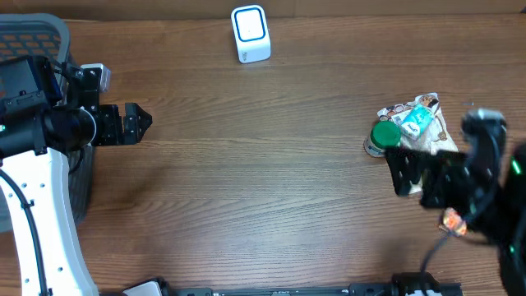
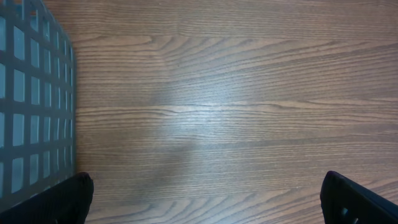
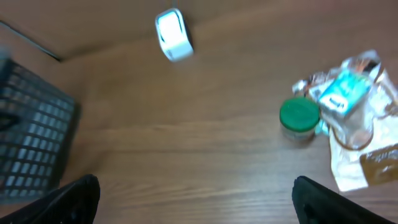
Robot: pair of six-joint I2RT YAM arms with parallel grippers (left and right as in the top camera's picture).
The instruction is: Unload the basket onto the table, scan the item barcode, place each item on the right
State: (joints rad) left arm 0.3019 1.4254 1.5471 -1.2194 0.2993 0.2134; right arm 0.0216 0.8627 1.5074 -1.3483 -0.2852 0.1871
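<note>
We see even light, pale glare on the table (image 2: 186, 118) ahead of the left fingers (image 2: 78, 198), and a blurred right wrist view.

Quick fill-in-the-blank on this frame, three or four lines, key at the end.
The jar beside the snack packets has a ___ lid. The scanner has a ___ casing. The mesh basket sits beside the ___ arm. The left gripper and the right gripper are both ___ and hold nothing.
Missing: green; white; left; open.
</note>
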